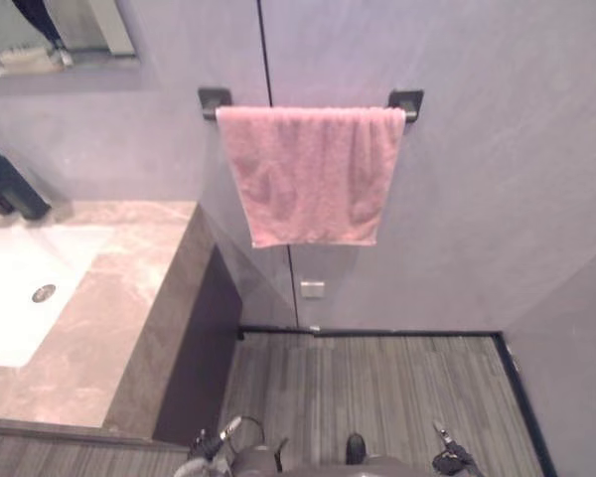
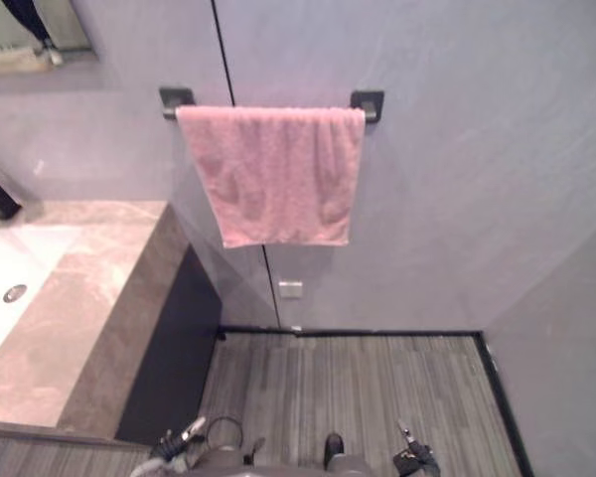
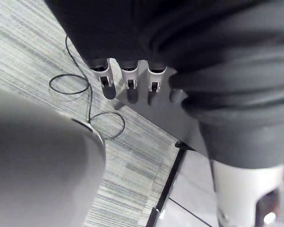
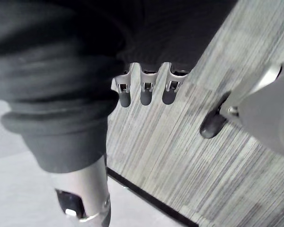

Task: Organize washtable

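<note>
Hanging pink towel (image 1: 308, 174) on black bar (image 1: 215, 100) | left hand (image 3: 131, 85) fingers relaxed, empty | right hand (image 4: 146, 89) fingers relaxed, empty

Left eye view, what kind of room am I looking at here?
Most likely a bathroom: a pink towel hangs on a wall bar, a white sink with a dark tap sits in a stone counter, and a mirror is above.
</note>
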Robot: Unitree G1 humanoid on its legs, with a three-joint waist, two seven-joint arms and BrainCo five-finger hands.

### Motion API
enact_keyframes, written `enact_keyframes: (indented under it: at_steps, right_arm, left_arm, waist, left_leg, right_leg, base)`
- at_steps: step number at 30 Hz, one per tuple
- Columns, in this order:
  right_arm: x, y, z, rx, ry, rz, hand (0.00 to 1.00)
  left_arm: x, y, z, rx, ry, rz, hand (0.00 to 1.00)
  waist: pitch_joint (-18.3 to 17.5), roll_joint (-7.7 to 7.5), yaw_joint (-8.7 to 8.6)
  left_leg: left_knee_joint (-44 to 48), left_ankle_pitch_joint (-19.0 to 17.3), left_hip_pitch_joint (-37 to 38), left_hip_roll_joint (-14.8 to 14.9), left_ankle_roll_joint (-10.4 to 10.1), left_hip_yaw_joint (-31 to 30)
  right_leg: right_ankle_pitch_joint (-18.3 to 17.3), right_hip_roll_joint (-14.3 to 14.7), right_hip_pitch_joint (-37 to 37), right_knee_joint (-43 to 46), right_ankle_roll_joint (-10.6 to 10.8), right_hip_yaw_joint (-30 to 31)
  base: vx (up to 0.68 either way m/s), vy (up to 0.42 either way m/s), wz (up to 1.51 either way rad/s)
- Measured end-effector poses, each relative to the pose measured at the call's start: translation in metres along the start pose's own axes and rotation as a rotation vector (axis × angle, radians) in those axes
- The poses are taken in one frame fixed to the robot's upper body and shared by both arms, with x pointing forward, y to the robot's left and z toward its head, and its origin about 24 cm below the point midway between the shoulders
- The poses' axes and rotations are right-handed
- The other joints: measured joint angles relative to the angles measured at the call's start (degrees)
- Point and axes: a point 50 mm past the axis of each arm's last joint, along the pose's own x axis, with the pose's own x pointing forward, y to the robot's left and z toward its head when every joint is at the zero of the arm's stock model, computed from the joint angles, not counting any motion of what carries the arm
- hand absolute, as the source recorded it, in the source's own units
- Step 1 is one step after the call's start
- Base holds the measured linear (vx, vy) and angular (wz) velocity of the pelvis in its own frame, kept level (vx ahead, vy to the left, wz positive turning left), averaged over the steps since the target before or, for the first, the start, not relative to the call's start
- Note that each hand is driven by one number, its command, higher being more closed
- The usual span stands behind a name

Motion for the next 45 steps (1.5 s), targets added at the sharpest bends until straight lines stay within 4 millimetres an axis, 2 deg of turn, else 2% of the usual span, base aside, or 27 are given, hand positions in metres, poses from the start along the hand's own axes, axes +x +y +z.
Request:
enact_keyframes:
  at_steps: [1,2,3,4,5,6,7,11,15,18,19,22,23,24,25,26,27,28,29,30,31,32,36,39,42,44,45]
  right_arm:
    - [0.0,-0.002,0.0,0.016,-0.002,-0.009,0.0]
    - [0.0,-0.005,0.001,0.055,0.002,-0.028,0.0]
    - [-0.001,-0.008,-0.007,0.074,0.03,-0.043,0.0]
    - [-0.003,-0.014,-0.019,0.09,0.079,-0.07,0.0]
    - [-0.005,-0.02,-0.026,0.109,0.106,-0.095,0.0]
    - [-0.005,-0.022,-0.026,0.124,0.107,-0.102,0.0]
    - [-0.004,-0.024,-0.022,0.125,0.096,-0.108,0.0]
    - [-0.002,-0.023,-0.017,0.09,0.087,-0.094,0.0]
    - [-0.003,-0.017,-0.02,0.01,0.096,-0.065,0.0]
    - [-0.003,-0.001,-0.021,-0.092,0.088,0.005,0.0]
    - [-0.004,0.004,-0.021,-0.114,0.083,0.027,0.0]
    - [-0.006,0.008,-0.024,-0.166,0.069,0.068,0.0]
    - [-0.009,0.004,-0.028,-0.182,0.074,0.071,0.0]
    - [-0.009,0.003,-0.03,-0.188,0.077,0.073,0.0]
    - [-0.01,0.003,-0.03,-0.193,0.076,0.077,0.0]
    - [-0.01,0.003,-0.029,-0.199,0.069,0.081,0.0]
    - [-0.008,0.006,-0.02,-0.199,0.034,0.095,0.0]
    - [-0.008,0.007,-0.015,-0.202,0.016,0.101,0.0]
    - [-0.009,0.005,-0.019,-0.212,0.028,0.1,0.0]
    - [-0.009,0.001,-0.022,-0.21,0.042,0.088,0.0]
    - [-0.007,0.005,-0.02,-0.201,0.047,0.089,0.0]
    - [-0.005,0.009,-0.016,-0.208,0.043,0.097,0.0]
    - [-0.001,0.023,-0.004,-0.244,0.024,0.126,0.0]
    - [0.0,0.016,-0.001,-0.316,0.013,0.118,0.0]
    - [-0.003,0.0,-0.018,-0.415,0.075,0.094,0.0]
    - [-0.003,0.005,-0.017,-0.474,0.066,0.11,0.0]
    - [-0.002,0.007,-0.015,-0.482,0.059,0.114,0.0]
  left_arm:
    - [-0.001,-0.002,-0.003,-0.004,0.012,-0.003,0.0]
    - [-0.001,-0.003,-0.007,-0.006,0.028,-0.007,0.0]
    - [-0.001,-0.002,-0.008,-0.006,0.032,-0.002,0.0]
    - [-0.001,0.003,-0.007,0.0,0.036,0.011,0.0]
    - [-0.002,0.01,-0.01,-0.018,0.049,0.034,0.0]
    - [-0.002,0.011,-0.013,-0.018,0.059,0.038,0.0]
    - [-0.003,0.012,-0.014,-0.014,0.068,0.039,0.0]
    - [-0.002,0.0,-0.015,-0.004,0.071,0.005,0.0]
    - [-0.002,-0.006,-0.013,0.027,0.061,-0.018,0.0]
    - [-0.001,-0.008,-0.007,0.057,0.029,-0.033,0.0]
    - [-0.001,-0.005,-0.006,0.062,0.023,-0.028,0.0]
    - [-0.001,0.0,-0.004,0.078,0.02,-0.011,0.0]
    - [0.0,0.002,-0.003,0.087,0.015,-0.004,0.0]
    - [0.0,0.005,-0.002,0.07,0.009,0.007,0.0]
    - [0.0,0.005,0.0,0.062,0.0,0.01,0.0]
    - [0.0,0.002,-0.002,0.032,0.006,0.011,0.0]
    - [-0.002,-0.003,-0.008,0.022,0.021,0.0,0.0]
    - [-0.003,-0.003,-0.01,0.024,0.024,0.0,0.0]
    - [-0.002,0.001,-0.007,0.037,0.016,0.007,0.0]
    - [-0.001,0.001,-0.005,0.047,0.013,0.008,0.0]
    - [-0.001,-0.001,-0.008,0.05,0.033,0.002,0.0]
    - [-0.001,-0.005,-0.01,0.051,0.04,-0.006,0.0]
    - [-0.001,-0.008,-0.007,0.052,0.034,-0.016,0.0]
    - [0.0,-0.003,-0.006,-0.032,0.04,0.001,0.0]
    - [0.001,0.003,-0.004,-0.144,0.041,0.036,0.0]
    - [0.002,0.002,0.001,-0.136,0.024,0.039,0.0]
    - [0.002,-0.002,0.002,-0.133,0.02,0.029,0.0]
  waist:
    - [-0.37,0.75,-0.29]
    - [-0.62,1.52,-0.68]
    - [-0.48,1.25,-0.73]
    - [-0.82,-0.17,-0.81]
    - [-0.77,0.63,-0.66]
    - [-1.25,0.33,-0.75]
    - [-1.32,1.29,-0.99]
    - [-0.99,2.29,-1.55]
    - [-0.58,1.62,-1.85]
    - [1.14,-0.22,-1.93]
    - [1.47,-0.89,-2.02]
    - [2.18,-1.18,-2.26]
    - [2.02,-1.67,-2.53]
    - [1.59,-2.33,-2.33]
    - [1.38,-2.81,-2.23]
    - [1.05,-2.34,-1.81]
    - [-0.24,-0.27,-1.1]
    - [-0.67,-0.08,-0.76]
    - [-0.79,-2.35,-0.73]
    - [-0.98,-2.46,-0.46]
    - [-1.53,-0.54,-0.08]
    - [-1.44,0.19,-0.18]
    - [-1.46,0.55,0.44]
    - [-1.52,0.54,0.27]
    - [-1.24,0.28,-0.67]
    - [-0.89,0.88,-0.6]
    - [-0.61,1.34,-0.66]
  left_leg:
    - [-2.8,2.59,1.96,0.77,-1.47,0.68]
    - [-10.81,0.51,5.18,-0.44,-5.6,1.56]
    - [-15.42,0.18,6.52,-1.3,-5.98,2.33]
    - [-22.18,0.11,9.25,-2.38,-5.92,3.49]
    - [-29.23,-0.19,12.1,-3.07,-5.75,4.15]
    - [-33.08,-0.43,13.4,-3.24,-5.92,4.02]
    - [-37.73,-0.49,14.36,-3.19,-5.99,3.81]
    - [-45.52,-0.48,14.64,-2.87,-5.94,2.57]
    - [-45.73,-1.4,15.01,-3.21,-4.61,2.68]
    - [-44.55,-1.96,15.82,-4.43,-3.9,3.96]
    - [-43.56,-2.61,15.82,-4.81,-3.7,4.02]
    - [-39.12,-4.67,15.31,-4.22,-3.44,3.25]
    - [-37.07,-4.89,14.41,-3.83,-4.12,0.63]
    - [-35.82,-5.19,13.13,-4.02,-4.66,-1.62]
    - [-34.95,-5.44,12.22,-4.13,-5.07,-2.46]
    - [-34.97,-5.39,11.39,-3.64,-5.18,-3.69]
    - [-35.88,-4.26,10.24,-1.73,-6.09,-4.65]
    - [-36.19,-3.27,9.99,-1.84,-6.97,-5.07]
    - [-37.54,-2.21,10.61,-3.37,-7.59,-6.08]
    - [-38.19,-1.72,11.01,-3.71,-8.07,-6.78]
    - [-38.87,-0.9,10.85,-2.27,-8.47,-7.83]
    - [-39.14,0.17,10.69,-1.37,-8.1,-7.86]
    - [-40.56,0.41,9.87,-0.1,-7.53,-8.31]
    - [-40.62,1.13,7.77,-0.07,-7.48,-8.84]
    - [-40.51,2.5,4.44,-0.07,-8.52,-13.06]
    - [-40.81,5.7,-0.23,-0.1,-6.98,-17.03]
    - [-40.94,7.22,-1.25,-0.13,-7.55,-18.23]
  right_leg:
    - [0.27,0.15,-0.28,-0.04,0.54,-0.61]
    - [1.1,-0.34,-0.63,-0.11,2.08,-1.64]
    - [0.92,-0.62,-1.19,-0.06,2.59,-1.08]
    - [1.03,-0.56,-0.88,-0.44,2.32,-1.06]
    - [1.26,-0.52,-0.59,-1.58,2.09,-1.69]
    - [1.78,-0.19,-0.59,-2.06,2.59,-2.4]
    - [2.41,0.3,-0.93,-3.03,2.66,-3.86]
    - [5.58,0.98,-0.74,-7.47,2.62,-7.4]
    - [5.69,0.5,-1.22,-5.74,2.37,-7.35]
    - [0.55,-2.23,-6.77,7.93,3.4,-5.74]
    - [-0.97,-3.12,-8.46,12.24,4.77,-4.44]
    - [-5.23,-2.02,-15.17,31.56,8.68,9.24]
    - [-8.49,-0.91,-15.54,40.88,8.49,13.77]
    - [-10.83,-0.82,-14.82,43.58,8.1,16.21]
    - [-11.71,-0.61,-14.84,43.98,8.3,17.11]
    - [-11.79,0.38,-14.83,43.73,8.38,17.56]
    - [-12.68,2.12,-14.33,41.56,9.04,19.09]
    - [-15.37,2.16,-13.57,42.47,8.33,21.01]
    - [-20.04,0.82,-11.01,39.59,9.43,22.8]
    - [-22.25,0.42,-8.86,36.51,8.92,22.27]
    - [-23.07,1.08,-6.38,31.22,6.59,20.97]
    - [-21.92,2.04,-5.7,29.7,6.12,20.53]
    - [-19.24,4.67,-5.81,25.08,5.17,20.63]
    - [-16.37,4.48,-5.76,21.59,5.21,20.53]
    - [-15.97,3.51,-6.11,20.56,5.18,16.96]
    - [-16.09,2.94,-8.91,21.94,4.83,12.99]
    - [-16.79,3.17,-9.59,23.12,4.36,11.99]
  base:
    - [-0.03,0.146,0.76]
    - [-0.05,0.097,0.66]
    - [-0.07,0.068,0.81]
    - [-0.04,0.029,0.72]
    - [-0.01,0.059,0.67]
    - [0.01,0.074,0.58]
    - [0.03,0.108,0.57]
    - [0.0,0.069,0.42]
    - [-0.09,0.062,0.04]
    - [-0.13,0.062,-0.16]
    - [-0.11,0.006,-0.16]
    - [-0.06,-0.074,0.15]
    - [0.05,-0.183,0.9]
    - [0.07,-0.201,0.99]
    - [0.09,-0.204,0.79]
    - [0.09,-0.165,0.55]
    - [0.12,-0.208,0.46]
    - [0.13,-0.217,0.49]
    - [0.11,-0.209,0.44]
    - [0.07,-0.165,0.42]
    - [0.0,-0.133,0.25]
    - [-0.05,-0.119,0.19]
    - [-0.14,-0.042,-0.15]
    - [-0.09,0.055,0.02]
    - [-0.06,-0.003,0.68]
    - [-0.04,-0.053,0.96]
    - [-0.03,-0.147,1.35]
